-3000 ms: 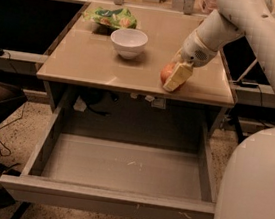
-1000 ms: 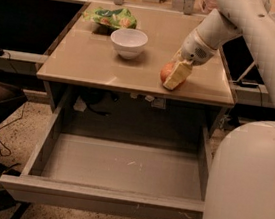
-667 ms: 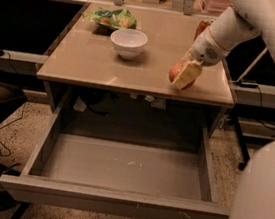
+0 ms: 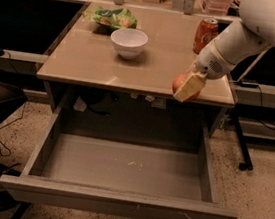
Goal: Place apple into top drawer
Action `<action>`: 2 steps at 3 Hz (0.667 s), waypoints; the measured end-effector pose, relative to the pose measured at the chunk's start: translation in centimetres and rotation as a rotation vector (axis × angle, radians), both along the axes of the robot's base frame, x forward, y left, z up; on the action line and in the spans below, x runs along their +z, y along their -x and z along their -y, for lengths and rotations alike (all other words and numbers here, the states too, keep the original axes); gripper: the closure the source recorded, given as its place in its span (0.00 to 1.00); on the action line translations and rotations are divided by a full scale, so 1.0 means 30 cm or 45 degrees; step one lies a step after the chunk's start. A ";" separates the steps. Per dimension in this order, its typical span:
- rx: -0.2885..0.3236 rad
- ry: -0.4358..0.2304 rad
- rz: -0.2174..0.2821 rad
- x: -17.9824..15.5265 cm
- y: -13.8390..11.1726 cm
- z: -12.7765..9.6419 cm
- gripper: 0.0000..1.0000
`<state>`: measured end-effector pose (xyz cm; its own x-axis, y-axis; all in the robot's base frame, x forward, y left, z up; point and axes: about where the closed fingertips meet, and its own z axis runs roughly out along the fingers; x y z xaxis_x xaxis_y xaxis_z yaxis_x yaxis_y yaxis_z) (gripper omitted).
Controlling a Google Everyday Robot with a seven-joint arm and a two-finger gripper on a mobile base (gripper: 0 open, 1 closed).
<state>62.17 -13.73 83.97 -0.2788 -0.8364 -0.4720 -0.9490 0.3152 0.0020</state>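
The gripper (image 4: 186,90) is sitting at the front right corner of the table (image 4: 83,59), its pale fingers (image 4: 191,86) clamped around the apple (image 4: 178,81). One finger is crossing the fruit's front face, so only the left cheek and a sliver at lower right are showing. The apple is overlapping the table's front edge, directly above the right end of the open top drawer (image 4: 124,168); whether it is touching the tabletop or hanging just clear of it cannot be told. The white arm (image 4: 243,34) is reaching in from the upper right, passing beside the red soda can (image 4: 206,34), which is standing upright near the table's right edge, behind the gripper.

The white bowl (image 4: 128,42) is resting toward the middle of the table, well apart from the apple, with a green bag (image 4: 111,16) lying behind it near the far edge. The front left stretch of the tabletop is lying bare.

Below, the drawer is standing pulled fully out, its flat scuffed bottom showing from the left wall (image 4: 42,144) to the right wall (image 4: 208,166), and its front panel (image 4: 115,202) is closing off the near side.
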 end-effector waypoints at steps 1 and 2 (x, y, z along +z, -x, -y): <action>-0.062 -0.003 0.025 -0.006 0.064 0.015 1.00; -0.162 -0.007 0.071 -0.030 0.156 0.023 1.00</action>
<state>57.50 -14.43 83.08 -0.3558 -0.7933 -0.4940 -0.9000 0.4333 -0.0477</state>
